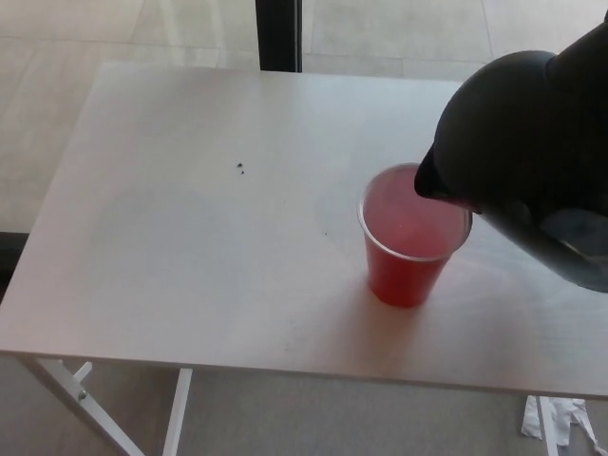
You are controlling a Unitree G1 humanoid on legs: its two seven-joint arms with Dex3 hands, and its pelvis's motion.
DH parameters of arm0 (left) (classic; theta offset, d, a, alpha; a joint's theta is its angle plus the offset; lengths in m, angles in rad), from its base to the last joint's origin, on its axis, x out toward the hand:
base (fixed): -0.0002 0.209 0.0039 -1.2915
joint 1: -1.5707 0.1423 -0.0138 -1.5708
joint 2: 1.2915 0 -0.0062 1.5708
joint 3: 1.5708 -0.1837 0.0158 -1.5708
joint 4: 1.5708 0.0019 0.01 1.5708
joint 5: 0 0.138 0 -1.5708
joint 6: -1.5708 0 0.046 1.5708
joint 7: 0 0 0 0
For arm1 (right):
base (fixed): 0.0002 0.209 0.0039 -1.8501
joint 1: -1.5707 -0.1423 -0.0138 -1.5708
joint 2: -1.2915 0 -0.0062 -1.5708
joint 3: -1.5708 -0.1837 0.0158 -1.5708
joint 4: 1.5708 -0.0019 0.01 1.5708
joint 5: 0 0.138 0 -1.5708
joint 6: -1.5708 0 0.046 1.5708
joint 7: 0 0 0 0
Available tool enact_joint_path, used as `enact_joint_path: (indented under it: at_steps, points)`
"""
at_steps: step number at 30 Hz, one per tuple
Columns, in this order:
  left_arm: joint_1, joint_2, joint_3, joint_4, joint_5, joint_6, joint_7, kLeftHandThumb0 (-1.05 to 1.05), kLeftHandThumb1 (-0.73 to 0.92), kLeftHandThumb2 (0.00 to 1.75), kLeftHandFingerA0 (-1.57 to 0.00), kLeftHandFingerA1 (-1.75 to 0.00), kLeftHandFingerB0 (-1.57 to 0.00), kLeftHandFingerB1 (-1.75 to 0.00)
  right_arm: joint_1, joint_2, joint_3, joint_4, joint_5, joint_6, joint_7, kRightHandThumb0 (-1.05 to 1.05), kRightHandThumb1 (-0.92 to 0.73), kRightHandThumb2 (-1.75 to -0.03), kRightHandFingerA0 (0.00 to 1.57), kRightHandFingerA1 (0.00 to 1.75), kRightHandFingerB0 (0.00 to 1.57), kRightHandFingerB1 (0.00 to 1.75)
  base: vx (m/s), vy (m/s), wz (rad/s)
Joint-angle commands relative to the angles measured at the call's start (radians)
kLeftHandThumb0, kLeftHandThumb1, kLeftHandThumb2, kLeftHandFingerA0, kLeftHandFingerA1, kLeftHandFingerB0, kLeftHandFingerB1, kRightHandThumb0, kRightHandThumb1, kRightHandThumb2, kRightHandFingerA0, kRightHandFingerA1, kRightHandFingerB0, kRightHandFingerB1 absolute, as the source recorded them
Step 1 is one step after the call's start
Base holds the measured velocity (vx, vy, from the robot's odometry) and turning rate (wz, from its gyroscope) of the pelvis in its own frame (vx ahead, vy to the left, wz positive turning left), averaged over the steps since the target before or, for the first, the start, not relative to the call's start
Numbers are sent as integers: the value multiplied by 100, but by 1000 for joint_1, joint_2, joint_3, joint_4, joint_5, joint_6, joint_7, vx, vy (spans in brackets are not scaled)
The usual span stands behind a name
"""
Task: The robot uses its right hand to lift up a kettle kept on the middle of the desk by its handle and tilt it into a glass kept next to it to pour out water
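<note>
Neither robot hand shows, so can't tell the grip. Black kettle (522,161) hangs tilted, spout over the red plastic cup (410,237) on the white desk (190,237). Looks heavy and smooth; handle's the hold, cup's flimsy

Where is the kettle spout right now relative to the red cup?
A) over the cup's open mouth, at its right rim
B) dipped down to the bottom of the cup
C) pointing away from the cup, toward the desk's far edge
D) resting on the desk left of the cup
A: the black kettle is tilted, its spout over the right side of the red cup mouth; no robot hand shows.
</note>
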Motion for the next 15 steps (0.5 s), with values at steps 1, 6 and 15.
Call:
enact_joint_path:
  at_steps: [1, 6, 15]
  points:
    - [-3, 20, 0, -8, 2, 12, -8, -92, 81, 117, -45, -58, -29, -51, -61, -13, 31, -35, -30, 55, 55, -21, -46, -119, 119, 143, 98, 129, 0, 0, 0]
    - [-10, 21, 1, -6, 0, 25, -9, -94, 81, 118, -46, -58, -30, -50, -130, -17, 86, 0, -87, 65, 69, -15, -55, -105, 86, 173, 81, 128, 0, 0, 0]
    - [-26, 26, -3, -3, 6, 18, -4, -91, 92, 73, -53, -52, -35, -39, -180, -40, 148, 31, -118, -24, 107, -17, -47, -121, 89, 175, 76, 166, 0, 0, 0]
